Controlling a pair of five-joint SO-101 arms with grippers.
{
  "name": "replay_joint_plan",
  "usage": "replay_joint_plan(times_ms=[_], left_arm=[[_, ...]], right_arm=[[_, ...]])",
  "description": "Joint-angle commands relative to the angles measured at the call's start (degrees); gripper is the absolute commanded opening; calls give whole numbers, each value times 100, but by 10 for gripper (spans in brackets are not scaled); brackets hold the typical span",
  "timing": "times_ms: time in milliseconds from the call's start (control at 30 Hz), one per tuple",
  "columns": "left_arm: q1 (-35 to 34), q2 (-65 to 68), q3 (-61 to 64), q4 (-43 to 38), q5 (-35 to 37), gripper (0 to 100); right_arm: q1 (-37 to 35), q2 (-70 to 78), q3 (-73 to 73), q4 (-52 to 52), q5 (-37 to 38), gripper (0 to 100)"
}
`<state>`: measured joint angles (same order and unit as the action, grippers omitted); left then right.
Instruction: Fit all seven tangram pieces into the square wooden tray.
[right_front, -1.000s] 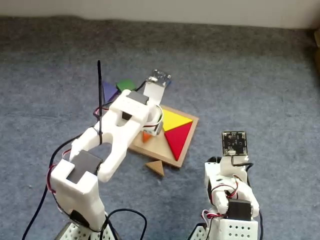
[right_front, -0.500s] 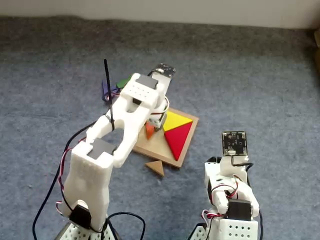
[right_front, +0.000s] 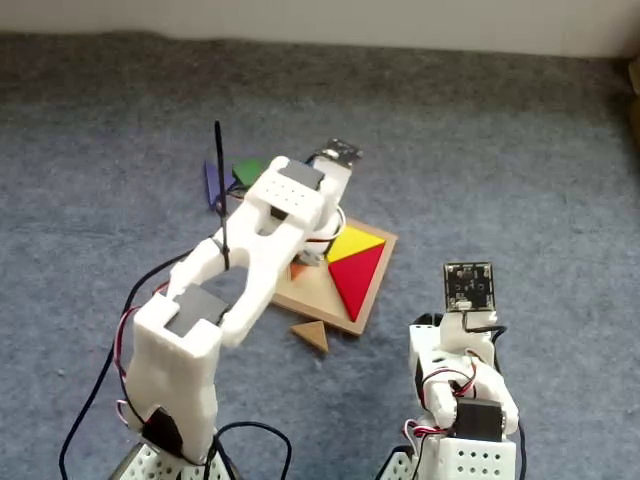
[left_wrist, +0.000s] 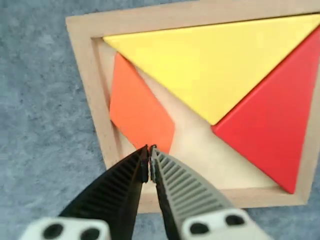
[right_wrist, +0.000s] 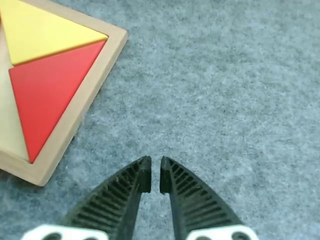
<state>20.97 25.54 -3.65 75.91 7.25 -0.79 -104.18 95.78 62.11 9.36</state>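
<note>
— Any words, numbers or signs to read here?

— None. The wooden tray (left_wrist: 85, 60) is bare wood. The yellow triangle (left_wrist: 210, 65), red triangle (left_wrist: 270, 130) and orange piece (left_wrist: 137, 112) in it have plain coloured faces.

— And the dark square board (right_front: 468, 286) near the tray?

— Its marks are too small to tell.

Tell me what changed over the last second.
The left arm straightened up and its wrist swung slightly right above the wooden tray; its jaws took hold of nothing. The right arm, the yellow triangle, the red triangle and the tan triangle on the carpet stayed put.
</note>
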Motion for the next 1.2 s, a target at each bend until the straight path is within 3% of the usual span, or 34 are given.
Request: replay_joint_plan(times_ms=[0,100,300,500,600,933,1167], left_arm=[[-57,-708,312,-360,0,35],[-136,-998,549,-484,0,50],[-154,-1138,690,-484,44,245],[-444,-1121,769,-580,105,221],[-505,-1121,1147,-1020,492,224],[-435,-1121,1534,-1653,545,225],[-356,-321,813,-1468,747,223]], right_arm=[[101,-48,813,-110,-9,44],[101,-48,813,-110,-9,44],[101,-48,813,-110,-9,44],[101,-48,813,-110,-9,44],[101,-48,813,-110,-9,44],[110,-48,813,-110,-9,44],[110,-48,813,-110,-9,44]])
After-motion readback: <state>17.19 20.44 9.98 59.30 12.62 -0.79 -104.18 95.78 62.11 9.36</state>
